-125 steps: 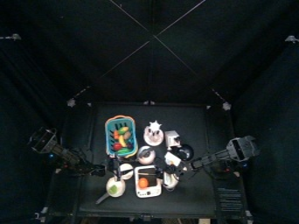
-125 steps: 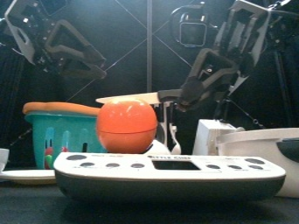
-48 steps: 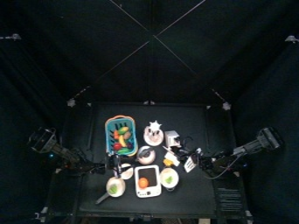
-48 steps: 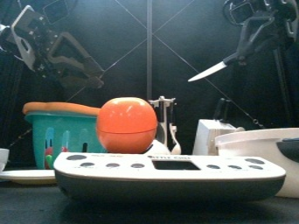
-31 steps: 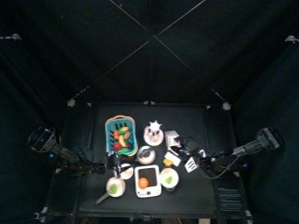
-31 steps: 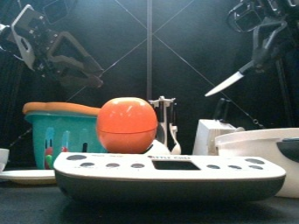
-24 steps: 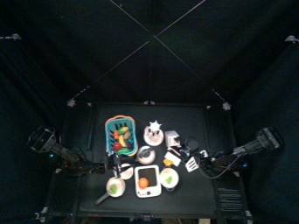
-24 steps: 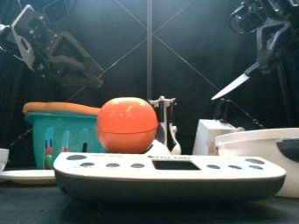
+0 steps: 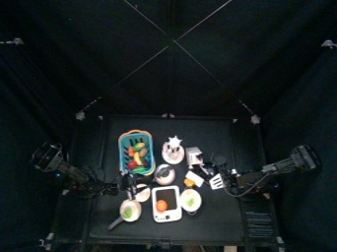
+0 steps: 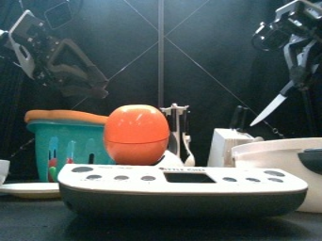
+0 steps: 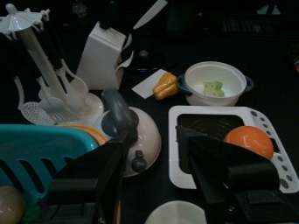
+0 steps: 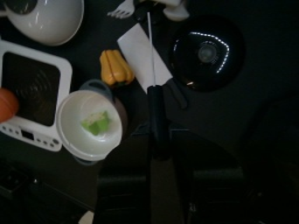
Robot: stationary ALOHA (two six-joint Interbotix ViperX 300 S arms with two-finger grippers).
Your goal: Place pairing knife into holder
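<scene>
My right gripper (image 10: 299, 55) is shut on the paring knife's black handle (image 12: 153, 118). It holds the knife in the air at the right, with the blade (image 10: 273, 106) slanting down toward the holder (image 10: 232, 144). The holder is a small boxy block with dark pieces at its top, also seen in the left wrist view (image 11: 107, 44) and the top view (image 9: 195, 157). The blade tip (image 11: 149, 13) hangs just above it, apart from it. My left gripper (image 11: 163, 179) is open and empty, resting at the left (image 9: 112, 190).
A toy cooktop with an orange ball (image 10: 136, 135) stands at the front. A teal tray (image 9: 134, 150), a white star-topped utensil rack (image 11: 41, 66), a kettle (image 11: 122, 131) and a white bowl (image 12: 93, 122) crowd the table.
My right gripper has carried the knife up from near the orange ball, then right and down; the blade now points steeply down beside the holder. The left arm has barely moved.
</scene>
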